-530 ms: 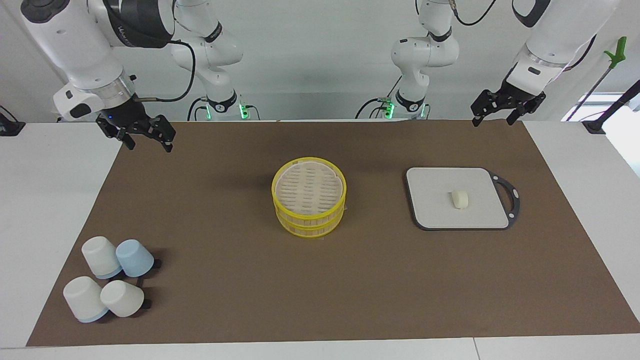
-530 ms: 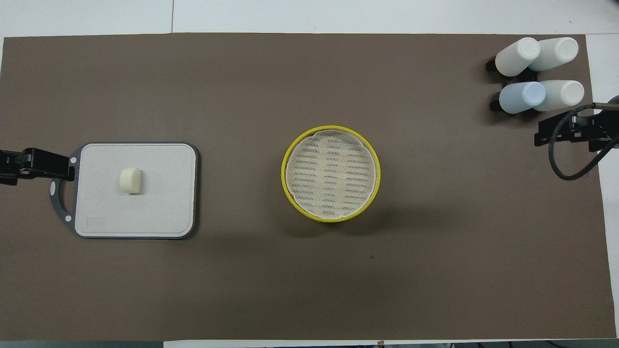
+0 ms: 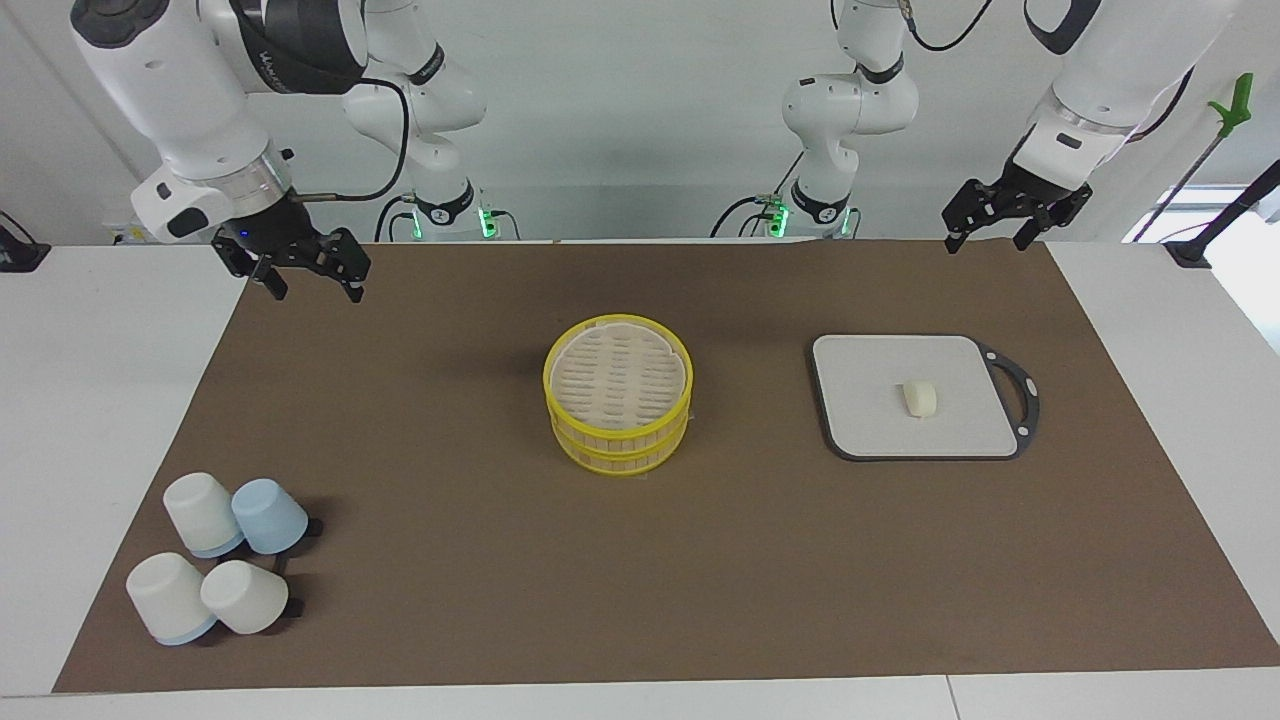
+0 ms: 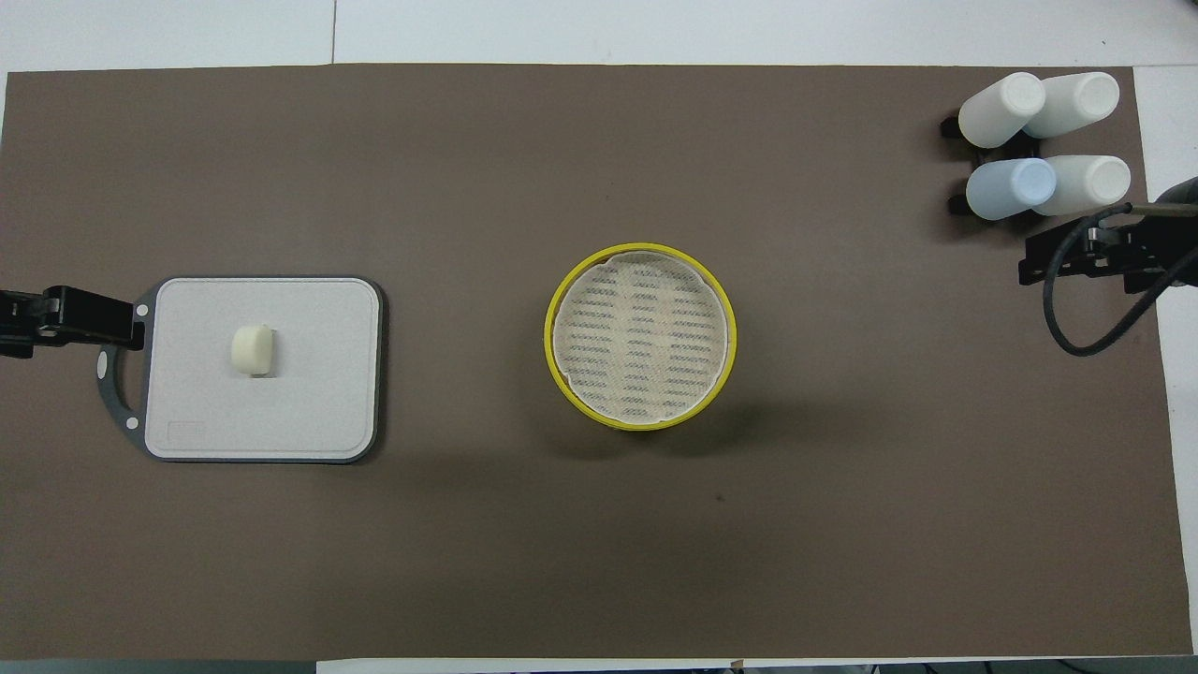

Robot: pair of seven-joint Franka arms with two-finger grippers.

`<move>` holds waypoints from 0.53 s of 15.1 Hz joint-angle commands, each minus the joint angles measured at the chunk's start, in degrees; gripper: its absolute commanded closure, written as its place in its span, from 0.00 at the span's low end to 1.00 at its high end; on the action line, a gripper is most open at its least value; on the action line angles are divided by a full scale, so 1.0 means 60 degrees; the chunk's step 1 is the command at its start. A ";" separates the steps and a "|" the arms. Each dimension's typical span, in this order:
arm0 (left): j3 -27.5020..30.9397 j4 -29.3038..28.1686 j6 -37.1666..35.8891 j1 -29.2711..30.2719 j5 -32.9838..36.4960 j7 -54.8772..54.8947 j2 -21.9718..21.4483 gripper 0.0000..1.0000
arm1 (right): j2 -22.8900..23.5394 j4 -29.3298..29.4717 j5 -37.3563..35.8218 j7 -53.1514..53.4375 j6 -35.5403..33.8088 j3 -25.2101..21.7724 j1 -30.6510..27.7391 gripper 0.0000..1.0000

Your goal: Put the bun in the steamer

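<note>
The bun (image 3: pixel 920 398) (image 4: pixel 253 349), a small cream lump, lies on the flat grey board (image 3: pixel 870 425) (image 4: pixel 309 393) toward the left arm's end of the table. At the mat's middle stands the steamer (image 3: pixel 618 390) (image 4: pixel 640 334), yellow-rimmed with a slotted beige top, and nothing lies on it. My left gripper (image 3: pixel 985 242) (image 4: pixel 94 318) hangs open and empty in the air over the mat's edge at the left arm's end, well apart from the bun. My right gripper (image 3: pixel 316 290) (image 4: pixel 1076 257) is raised, open and empty, over the mat's corner at the right arm's end.
Several white and blue cups (image 3: pixel 215 555) (image 4: pixel 1039 136) lie clustered at the right arm's end, farther from the robots than the steamer. The board has a dark loop handle (image 3: pixel 1022 395). A brown mat (image 3: pixel 450 500) covers the table.
The right gripper has shifted a little inward over the mat, toward the steamer's side. The left arm, bun, steamer and cups have not moved.
</note>
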 commanded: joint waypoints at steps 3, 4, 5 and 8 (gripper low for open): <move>-0.0089 -0.0404 0.0268 0.0104 0.0145 0.0148 -0.0349 0.00 | 0.0809 0.0824 0.0180 0.0781 -0.0197 0.1170 0.0620 0.00; -0.0089 -0.0404 0.0268 0.0104 0.0145 0.0148 -0.0349 0.00 | 0.1729 0.2005 0.0210 0.1774 -0.0634 0.1186 0.1074 0.00; -0.0089 -0.0404 0.0268 0.0104 0.0145 0.0148 -0.0349 0.00 | 0.2869 0.3539 0.0181 0.2567 -0.1175 0.1172 0.1644 0.00; -0.0089 -0.0578 0.0443 0.0119 0.0145 0.0162 -0.0349 0.00 | 0.4328 0.5209 0.0210 0.3932 -0.1124 0.1186 0.2628 0.00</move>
